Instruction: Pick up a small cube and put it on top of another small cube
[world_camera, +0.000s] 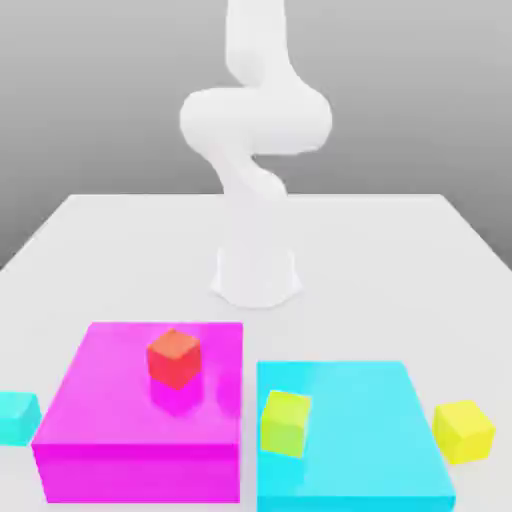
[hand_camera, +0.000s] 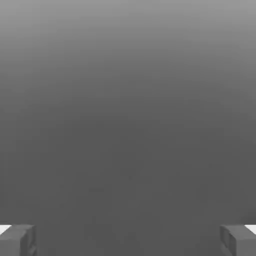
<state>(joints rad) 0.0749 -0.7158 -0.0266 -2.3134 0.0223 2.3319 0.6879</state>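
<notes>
Gripper: the gripper (hand_camera: 128, 240) stands spread wide in the hand view, its two grey fingertips (hand_camera: 17, 240) at opposite edges of the picture with nothing between them, facing only a plain grey ground.

Arm: the white arm (world_camera: 255, 150) rises from its base at the middle of the table, curls over in a thick loop and runs out of the top of the exterior view, well apart from every block.

Table: a pale grey table (world_camera: 120, 250) carries all the blocks along its near edge.

Yellow cube: the small pure-yellow cube (world_camera: 464, 431) sits on the table at the exterior view's right, just beside the right flank of the large cyan block, turned slightly askew.

Cyan cube: the small cyan cube (world_camera: 16, 417) rests on the table at the exterior view's far left, partly cut off by the frame edge, just beside the magenta block's left side. The full row of blocks lies between it and the yellow cube.

Magenta block: a large, flat magenta block (world_camera: 140, 415) lies left of centre, with a small red cube (world_camera: 174, 358) standing on its top face.

Cyan block: a large, flat cyan block (world_camera: 355, 430) lies just beside the magenta one on the exterior view's right, lower in height, with a small lime-yellow cube (world_camera: 285, 423) sitting on it near its left edge.
</notes>
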